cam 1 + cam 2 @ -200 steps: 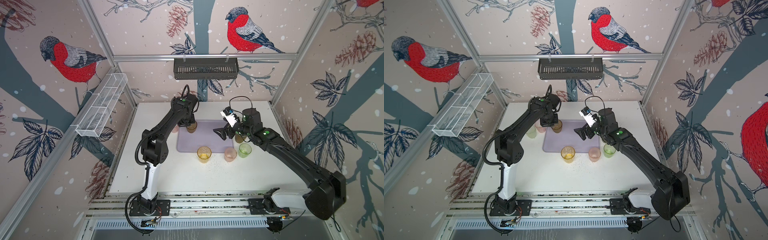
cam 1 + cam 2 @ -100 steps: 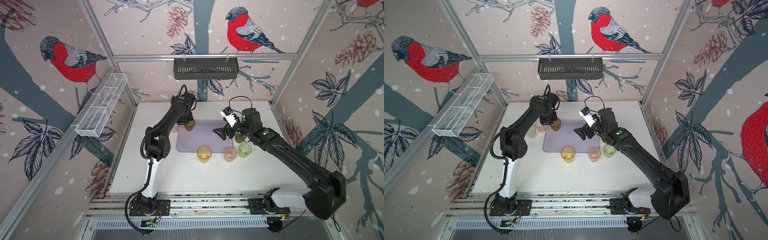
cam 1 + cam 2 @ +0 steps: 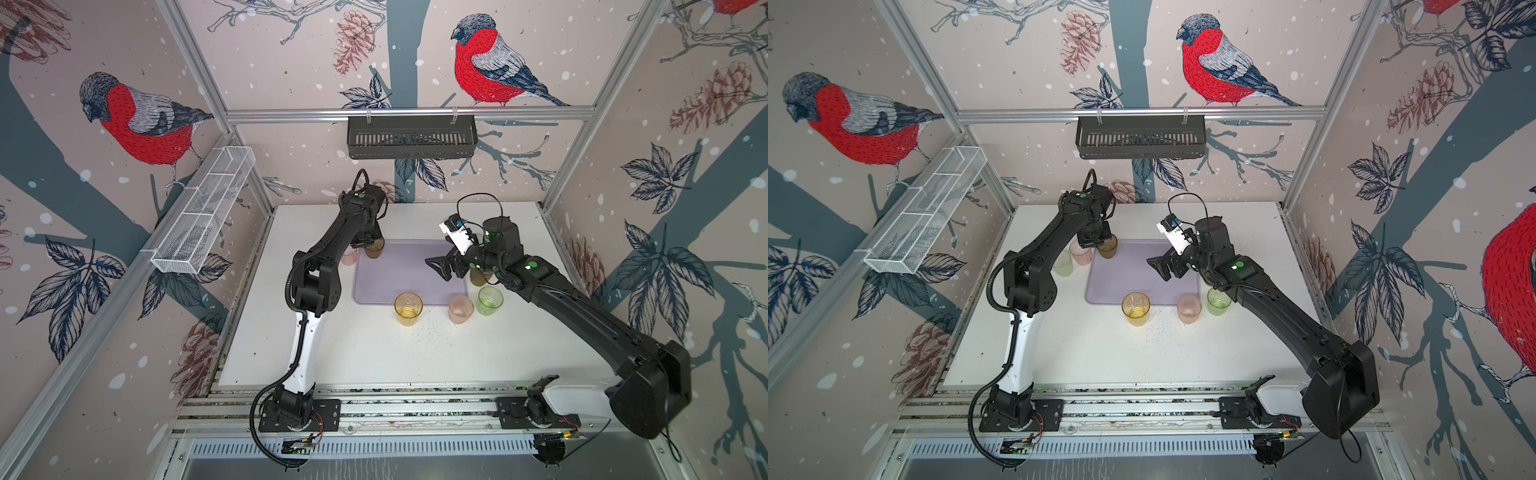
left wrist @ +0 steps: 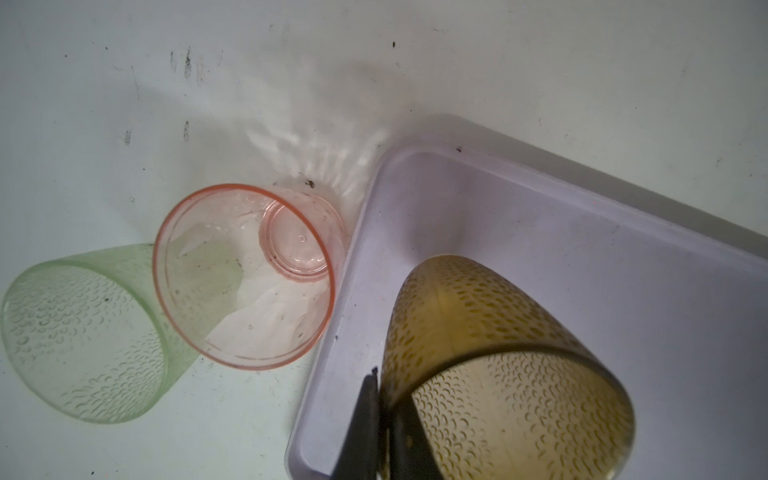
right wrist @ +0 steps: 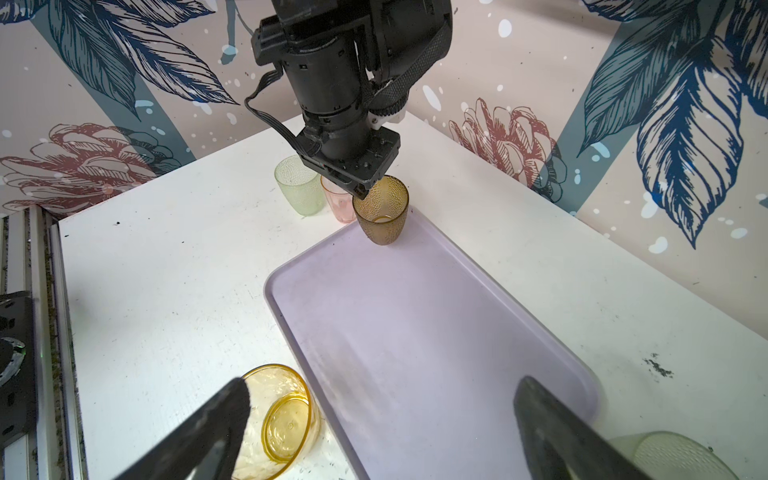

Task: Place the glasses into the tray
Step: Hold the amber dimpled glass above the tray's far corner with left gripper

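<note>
While the left gripper (image 5: 360, 192) pinches the rim of the brown glass (image 5: 382, 210), that glass hangs upright just over the far left corner of the tray (image 5: 415, 332). Whether its bottom touches the tray floor, can't tell. In the left wrist view the two dark fingers (image 4: 365, 424) sit tight on the glass wall, one inside, one outside.

The tray lies flat in the middle of the white table (image 3: 374, 353) w/ nothing else standing on it.

Just off the tray's far left corner, on the table, stands a pink glass (image 4: 249, 276), nearly touching the tray rim. A pale green glass (image 4: 89, 332) stands right next to it, farther from the tray.

By the tray's near edge, in both top views, stand a yellow glass (image 3: 408, 308), another pink glass (image 3: 460, 308) & a bright green glass (image 3: 489, 300). The yellow one overlaps the tray's edge from above; the other 2 sit near the tray's near right corner. A brownish glass (image 3: 478, 277) peeks out under the right arm, by the tray's right side.

The right gripper (image 3: 441, 266) hangs over the tray's right part, jaws spread wide, holding nothing.
</note>
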Available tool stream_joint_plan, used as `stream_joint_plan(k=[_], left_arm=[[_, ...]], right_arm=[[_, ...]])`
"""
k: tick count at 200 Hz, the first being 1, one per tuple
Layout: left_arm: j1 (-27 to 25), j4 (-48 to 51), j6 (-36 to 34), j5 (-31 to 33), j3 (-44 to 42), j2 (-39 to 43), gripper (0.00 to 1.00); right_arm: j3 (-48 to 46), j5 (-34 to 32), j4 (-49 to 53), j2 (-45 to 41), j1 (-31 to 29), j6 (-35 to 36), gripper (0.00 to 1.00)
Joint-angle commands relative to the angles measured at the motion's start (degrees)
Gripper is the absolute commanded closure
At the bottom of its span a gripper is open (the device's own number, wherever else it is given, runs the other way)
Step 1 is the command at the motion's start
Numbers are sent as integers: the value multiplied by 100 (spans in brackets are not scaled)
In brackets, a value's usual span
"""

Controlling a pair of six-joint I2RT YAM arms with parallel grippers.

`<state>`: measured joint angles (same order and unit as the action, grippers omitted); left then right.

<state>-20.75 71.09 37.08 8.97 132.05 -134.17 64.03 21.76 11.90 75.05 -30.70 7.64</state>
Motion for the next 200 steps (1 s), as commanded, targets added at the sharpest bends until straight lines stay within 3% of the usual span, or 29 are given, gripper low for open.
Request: stream_joint_plan(k=[1,200], left_arm=[[25,41,87,61,147,-97,100],[123,-60,230,210,328,-441,100]], right_arm=[[-7,-49,-162,-17,-6,-30,0],[-5,-97,-175,36,-6,0,0]])
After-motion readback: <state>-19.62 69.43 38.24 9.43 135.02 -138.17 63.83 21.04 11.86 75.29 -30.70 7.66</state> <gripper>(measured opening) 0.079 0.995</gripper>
